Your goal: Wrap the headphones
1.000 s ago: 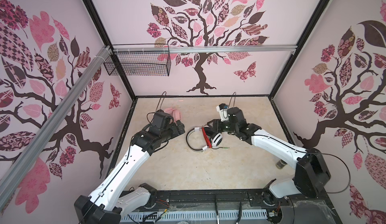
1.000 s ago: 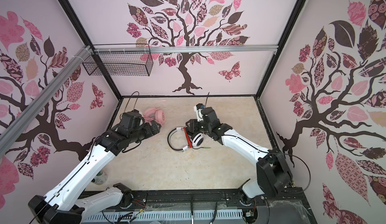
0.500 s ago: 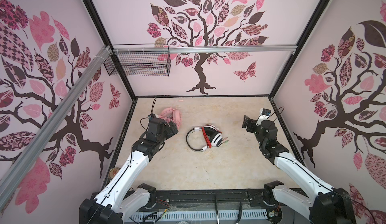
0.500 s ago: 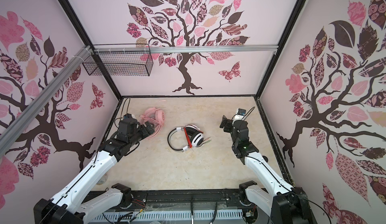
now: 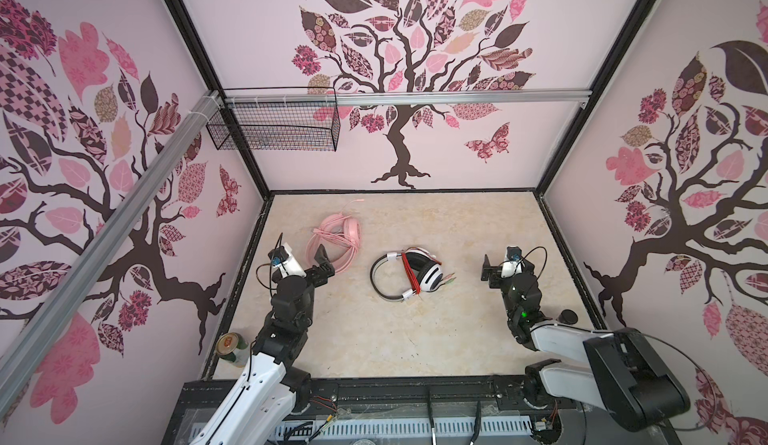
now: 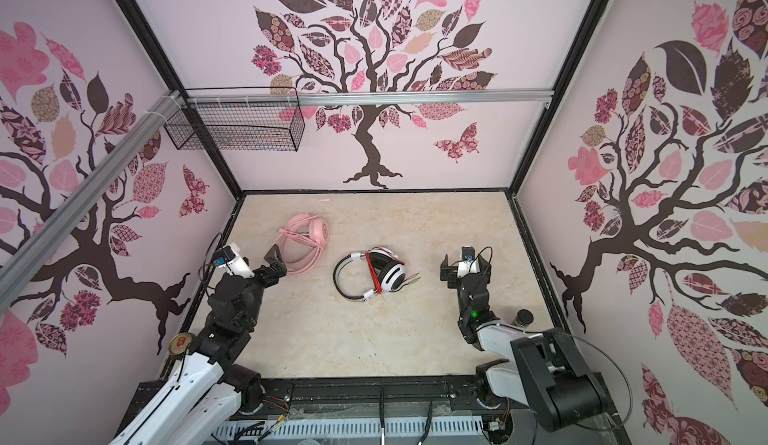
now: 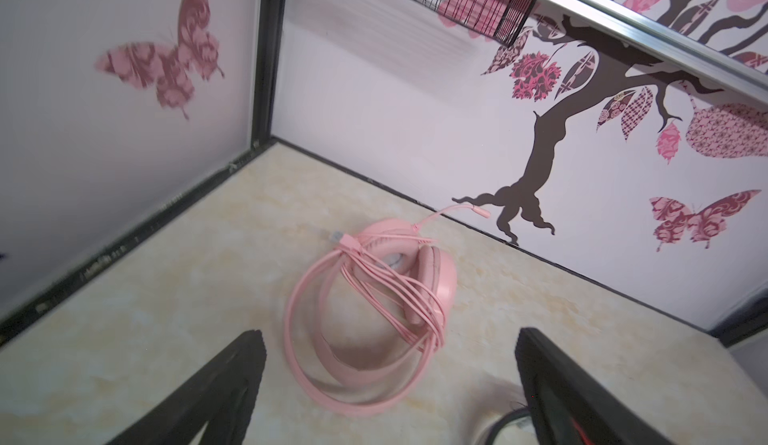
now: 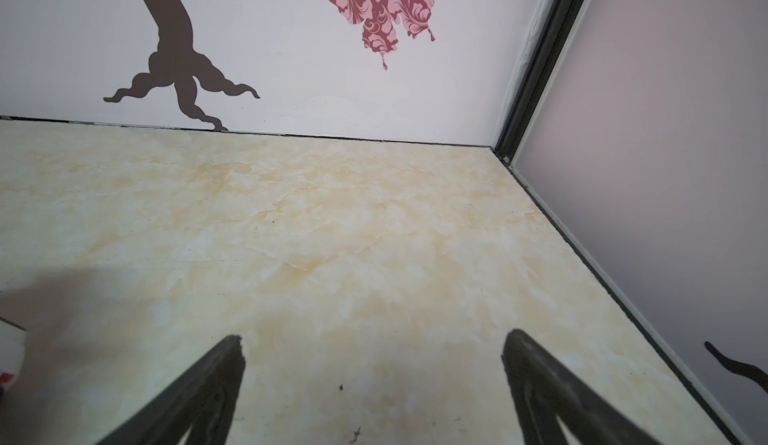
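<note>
Pink plastic on one, white-and-black on the other, and both look wrapped to us. We'll use the white-and-black headset [image 5: 409,274] as our marker, lying flat about mid-table. Its orange-red cable [image 5: 408,270] is wound tight across the band, plugs [image 5: 446,277] poking out on the right arm's side. The pink headset [image 7: 374,297] lies near it, back toward the wall on the left arm's side, its pink cable [image 7: 392,287] looped looser round band and cup, mic boom [image 7: 465,208] pointing at the wall.

Handling-wise we reckon both are light: springy stiff bands, soft pads, floppy cord. To lift one we'd pinch the bare band, not the coils. Tug those and the pink loops probably slide off. The boom looks like the fragile bit.

Left gripper [image 7: 388,339] hangs wide open and empty just short of the pink headset, on the marker's left-arm side. Right gripper [image 6: 463,271] is spread wide too, holding nothing, well apart from the marker on the opposite side, over bare table [image 8: 374,235].

Nothing sits between either gripper and either headset. A drinks can [image 5: 230,347] stands just inside the table edge, far from the marker toward the left arm's base; a small dark cylinder [image 5: 567,317] sits beside the right arm; a wire basket [image 5: 274,125] hangs on the wall up behind the marker. None of it is in our way.
</note>
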Robot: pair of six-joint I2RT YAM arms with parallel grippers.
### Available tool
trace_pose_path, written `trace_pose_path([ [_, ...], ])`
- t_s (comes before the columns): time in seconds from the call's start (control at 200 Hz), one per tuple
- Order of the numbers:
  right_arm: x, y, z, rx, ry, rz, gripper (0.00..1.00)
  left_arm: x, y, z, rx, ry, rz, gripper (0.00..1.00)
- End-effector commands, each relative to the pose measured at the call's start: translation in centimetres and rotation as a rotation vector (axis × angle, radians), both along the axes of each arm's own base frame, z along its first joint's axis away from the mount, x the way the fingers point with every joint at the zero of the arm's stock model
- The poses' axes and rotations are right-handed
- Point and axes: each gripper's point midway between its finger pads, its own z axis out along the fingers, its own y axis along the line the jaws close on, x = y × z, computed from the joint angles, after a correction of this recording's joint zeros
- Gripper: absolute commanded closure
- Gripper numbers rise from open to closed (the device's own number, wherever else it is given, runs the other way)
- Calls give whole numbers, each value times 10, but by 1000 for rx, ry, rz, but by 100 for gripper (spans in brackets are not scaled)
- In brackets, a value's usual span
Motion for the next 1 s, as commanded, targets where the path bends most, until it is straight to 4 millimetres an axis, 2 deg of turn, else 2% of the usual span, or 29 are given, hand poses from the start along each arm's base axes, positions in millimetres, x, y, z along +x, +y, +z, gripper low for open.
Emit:
trace_pose_path([
  [0.0, -3, 0, 18, 7, -169, 2, 1, -8, 10, 20, 217, -142, 40, 3],
  [0.03, -7, -6, 22, 19, -219, -22, 1, -7, 3, 17, 279, -142, -1, 3],
  [0.08, 0, -8, 21, 42, -211, -3, 1, -4, -1, 11, 342, -125, -38, 3],
  [0.11, 4, -12, 20, 70, -204, -10, 0, -1, 2, 6, 350, -97, -30, 3],
  [0.12, 6, -14, 14, 69, -175, -24, 0, 1, 4, 4, 348, -87, -23, 3],
  [0.19, 23, -21, 3, 79, -96, -73, 1, 10, 15, -8, 326, -34, 28, 3],
  [0.26, 30, -23, -2, 92, -58, -71, 1, 22, 21, -24, 308, -1, 51, 3],
  [0.375, 30, -23, -1, 92, -65, -71, 0, 40, 15, -41, 346, 15, 30, 3],
  [0.545, 30, -23, -2, 93, -61, -70, 1, 71, 15, -82, 450, 139, 47, 3],
  [0.65, 31, -23, -2, 92, -58, -68, 1, 75, 32, -110, 399, 191, 150, 3],
  [0.69, 32, -22, -3, 92, -52, -67, 1, 75, 36, -114, 390, 153, 189, 3],
  [0.745, 33, -22, -4, 93, -46, -64, 1, 76, 40, -108, 382, 108, 209, 3],
  [0.79, 34, -22, -4, 97, -41, -61, 1, 78, 41, -108, 354, 141, 186, 3],
  [0.875, 36, -21, -7, 99, -26, -51, 1, 93, 53, -138, 237, 231, 70, 3],
  [0.895, 36, -22, -6, 100, -26, -53, 1, 96, 60, -139, 223, 207, 85, 3],
  [0.925, 36, -22, -6, 101, -26, -52, 1, 100, 64, -131, 214, 159, 86, 3],
  [0.99, 37, -21, -6, 102, -25, -49, 1, 101, 63, -140, 192, 276, 64, 3],
])
